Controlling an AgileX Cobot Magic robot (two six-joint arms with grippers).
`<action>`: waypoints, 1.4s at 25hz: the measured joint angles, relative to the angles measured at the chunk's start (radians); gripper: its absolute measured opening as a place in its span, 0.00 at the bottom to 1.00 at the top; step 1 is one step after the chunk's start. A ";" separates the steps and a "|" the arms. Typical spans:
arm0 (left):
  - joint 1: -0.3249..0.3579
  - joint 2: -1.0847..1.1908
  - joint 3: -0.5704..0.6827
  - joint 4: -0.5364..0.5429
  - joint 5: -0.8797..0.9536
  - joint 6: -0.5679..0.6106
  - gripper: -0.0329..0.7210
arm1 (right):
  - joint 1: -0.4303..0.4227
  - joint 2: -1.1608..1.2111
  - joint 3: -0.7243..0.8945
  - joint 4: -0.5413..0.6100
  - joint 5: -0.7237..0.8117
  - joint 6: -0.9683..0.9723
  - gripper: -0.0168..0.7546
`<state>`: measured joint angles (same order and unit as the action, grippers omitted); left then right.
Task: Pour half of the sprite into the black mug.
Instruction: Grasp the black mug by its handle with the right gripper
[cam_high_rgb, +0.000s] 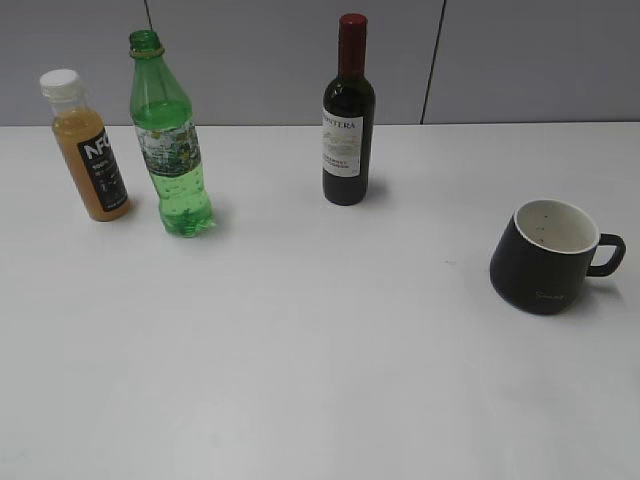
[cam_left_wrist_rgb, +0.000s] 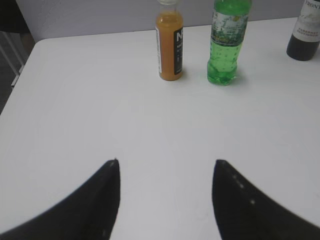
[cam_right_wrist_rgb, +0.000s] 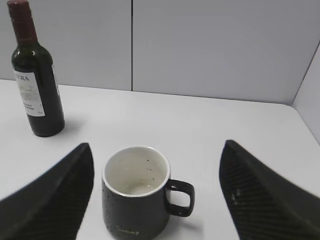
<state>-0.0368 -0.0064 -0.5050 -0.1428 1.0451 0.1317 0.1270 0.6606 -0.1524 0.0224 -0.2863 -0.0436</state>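
Nothing is grasped yet: the left gripper (cam_left_wrist_rgb: 166, 172) is part open and the right gripper (cam_right_wrist_rgb: 156, 165) gapes wide, so next the left must close on the sprite (cam_high_rgb: 170, 150) near the desk's (cam_high_rgb: 320, 380) far-left corner, the black mug (cam_high_rgb: 545, 255) waiting near the right edge.

sprite (cam_left_wrist_rgb: 228, 42) neck and wine bottle (cam_left_wrist_rgb: 304, 30) top cropped in left wrist view, black mug (cam_right_wrist_rgb: 141, 197) lettering unreadable

Sprite (cam_high_rgb: 170, 150) upright btwn juice bottle (cam_high_rgb: 87, 145) & wine bottle (cam_high_rgb: 348, 115); black mug (cam_high_rgb: 548, 256) far right.
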 joint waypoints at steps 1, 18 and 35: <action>0.000 0.000 0.000 0.000 0.000 0.000 0.64 | 0.000 0.028 0.012 0.004 -0.048 0.000 0.79; 0.000 0.000 0.000 0.000 0.000 0.000 0.64 | 0.000 0.601 0.082 0.111 -0.706 -0.024 0.79; 0.000 0.000 0.000 0.000 0.000 0.000 0.64 | 0.000 0.995 0.155 0.223 -0.914 0.044 0.79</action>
<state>-0.0368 -0.0064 -0.5050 -0.1428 1.0451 0.1317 0.1270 1.6558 0.0027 0.2454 -1.2005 0.0000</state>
